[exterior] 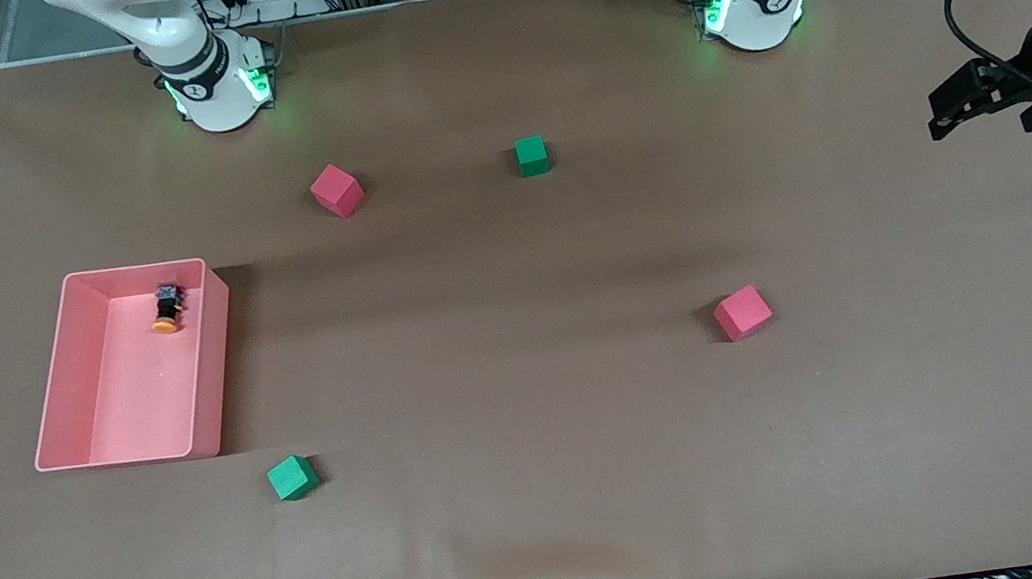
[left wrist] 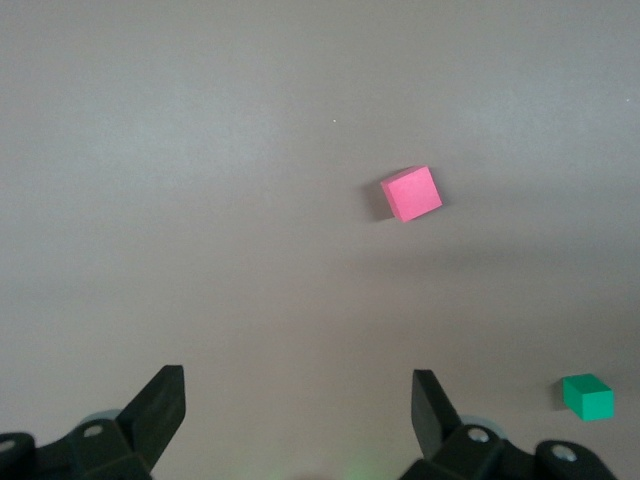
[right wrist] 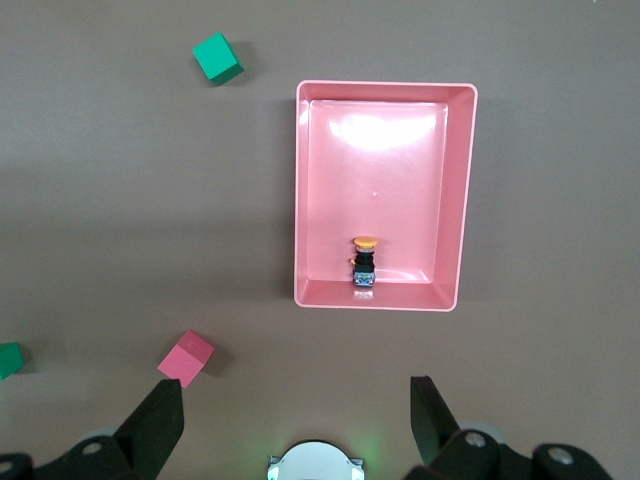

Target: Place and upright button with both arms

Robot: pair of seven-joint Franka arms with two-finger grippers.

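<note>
I have not started: both my left gripper and right gripper are open and empty, so next I reach for the button lying in the pink bin.

no readable text, labels or numbers anywhere

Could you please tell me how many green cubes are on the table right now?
2. One green cube sits near the robots' bases, beside a red cube. The other green cube lies nearer the front camera, just past the pink bin's corner. None seems hidden.
</note>
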